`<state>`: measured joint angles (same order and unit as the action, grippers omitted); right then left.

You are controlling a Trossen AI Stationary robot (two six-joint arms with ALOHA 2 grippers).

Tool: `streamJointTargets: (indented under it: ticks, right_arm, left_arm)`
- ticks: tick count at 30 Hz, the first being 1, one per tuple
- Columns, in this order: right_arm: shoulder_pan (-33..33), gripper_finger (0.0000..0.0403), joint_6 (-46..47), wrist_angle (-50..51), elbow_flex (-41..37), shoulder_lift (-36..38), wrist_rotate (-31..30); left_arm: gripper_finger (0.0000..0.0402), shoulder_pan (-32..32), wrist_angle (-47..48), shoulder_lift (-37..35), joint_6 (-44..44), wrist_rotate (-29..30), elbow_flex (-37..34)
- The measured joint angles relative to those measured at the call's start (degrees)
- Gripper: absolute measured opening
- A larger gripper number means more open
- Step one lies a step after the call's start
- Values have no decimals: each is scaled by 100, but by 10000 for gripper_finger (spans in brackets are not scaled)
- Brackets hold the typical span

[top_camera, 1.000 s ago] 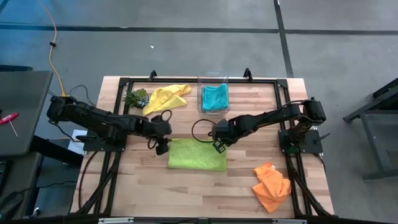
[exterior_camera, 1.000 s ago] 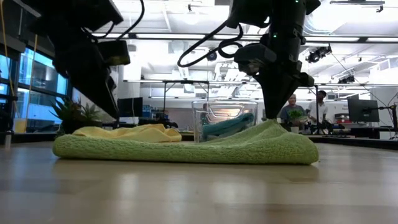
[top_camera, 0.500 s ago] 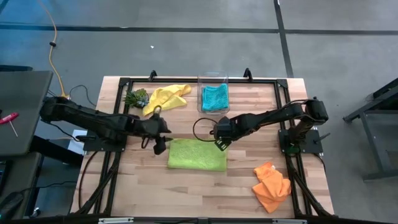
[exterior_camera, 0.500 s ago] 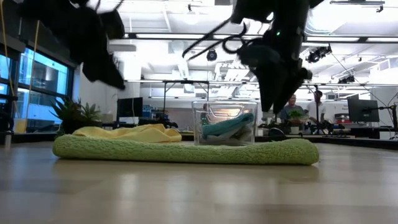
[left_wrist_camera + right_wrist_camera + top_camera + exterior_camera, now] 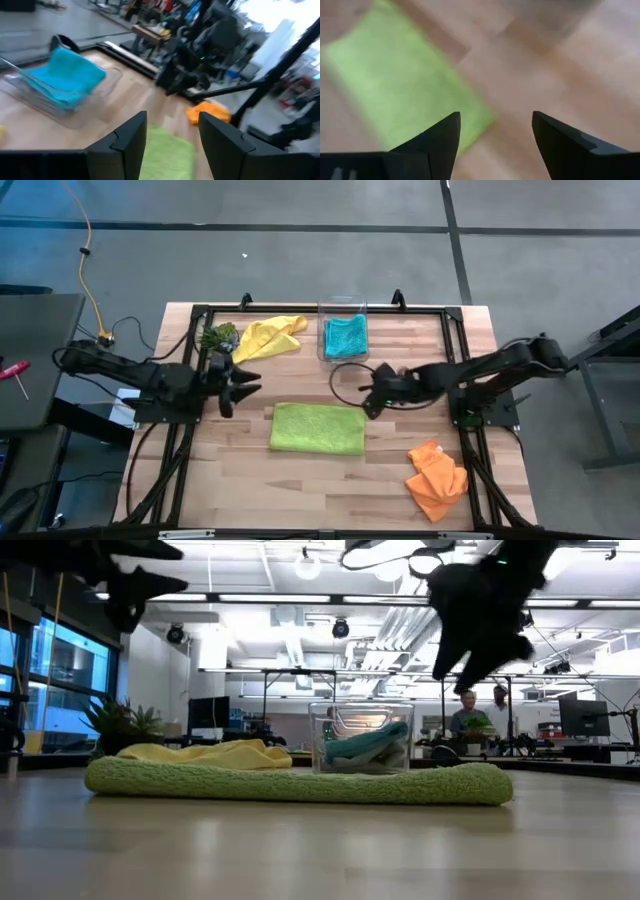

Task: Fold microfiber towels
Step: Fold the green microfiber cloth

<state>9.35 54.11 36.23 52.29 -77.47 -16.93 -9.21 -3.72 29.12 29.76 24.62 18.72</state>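
Note:
A lime green towel [image 5: 317, 428] lies flat, folded into a rectangle, at the table's middle; the low view shows it as a low pad [image 5: 300, 781]. A crumpled yellow towel [image 5: 268, 335] lies at the far left. A teal towel [image 5: 346, 337] sits in a clear box. An orange towel [image 5: 437, 479] lies bunched at the near right. My left gripper [image 5: 252, 378] hovers open left of the green towel, pointing about level [image 5: 172, 117]. My right gripper [image 5: 371, 401] hovers open above the table, off the green towel's far right corner [image 5: 496, 117].
The clear plastic box [image 5: 342, 308] stands at the far middle, with a green leafy clump [image 5: 218, 337] at the far left beside the yellow towel. A black frame [image 5: 300, 308] runs round the table. People [image 5: 470, 720] stand in the room beyond.
My right gripper has let go of the green towel's far right corner, which has dropped flat, and has risen and drawn back toward the table's right edge. My left gripper has risen off the towel's left end, tipped up to about level and pulled back toward the left edge.

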Motion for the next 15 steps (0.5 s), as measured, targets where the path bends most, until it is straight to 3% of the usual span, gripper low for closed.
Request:
streamJointTargets:
  ticks: [3, 6, 11, 15]
  right_arm:
    - [159, 238, 725, -1086, -756, 440, 665]
    - [321, 238, 1844, -1367, -1144, 646, 1100]
    - [692, 238, 3225, -1288, -1311, 530, 1400]
    - [881, 238, 3827, -1688, -1282, 135, 1397]
  left_arm:
    - [170, -253, -332, -147, 237, 75, -313]
    - [170, -440, -375, -127, 375, 200, -422]
    - [170, -560, -372, 2, 393, 407, -424]
    - [170, -558, -381, 21, 315, 433, -422]
